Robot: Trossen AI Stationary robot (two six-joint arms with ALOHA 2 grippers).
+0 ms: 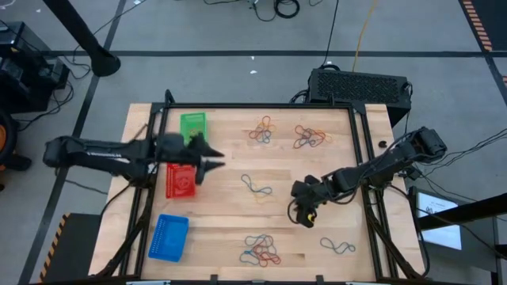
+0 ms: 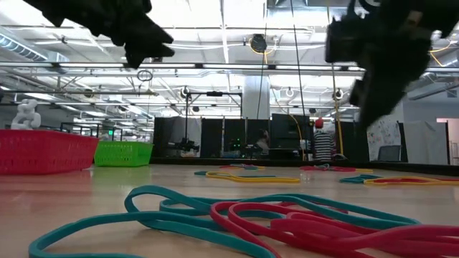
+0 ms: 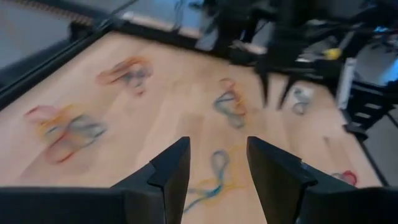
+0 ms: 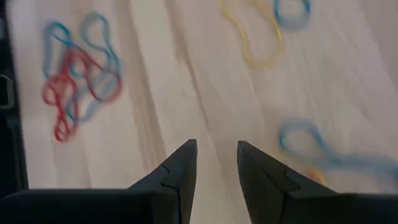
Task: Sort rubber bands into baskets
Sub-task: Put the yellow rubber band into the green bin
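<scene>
Left gripper point(image 1: 215, 165) hangs above the table just at the red basket point(image 1: 180, 180), fingers pointing toward the table's middle; in the left wrist view its two fingers point(image 3: 171, 171) stand apart with blue and yellow bands on the table showing between them — nothing held. The green basket point(image 1: 192, 127) sits just behind it toward the far edge, the blue basket point(image 1: 168, 237) near the front edge, all three baskets along the left side. Right gripper point(image 1: 305, 212) hovers over the right half of the table, tips turned toward the front edge; the right wrist view shows its fingers point(image 4: 180, 171) parted too, empty, wood grain in the gap. Rubber bands lie in loose clusters: two at the far side point(image 1: 262, 131) and point(image 1: 310, 138), a blue-and-yellow pair mid-table point(image 1: 255, 188), a red-and-blue tangle near the front point(image 1: 262, 248), and a small blue-green one front right point(image 1: 337, 246). The relation that matters: the mid-table pair lies straight ahead of the left gripper's open fingers, well apart from them, its long axis running roughly along the line of reach — so, by my reading, a straight advance and a drop would meet it. The right gripper is nearer the two front clusters, which flank it on either side toward the front edge; which it will go for I cannot tell. No band visible inside the baskets from above.
</scene>
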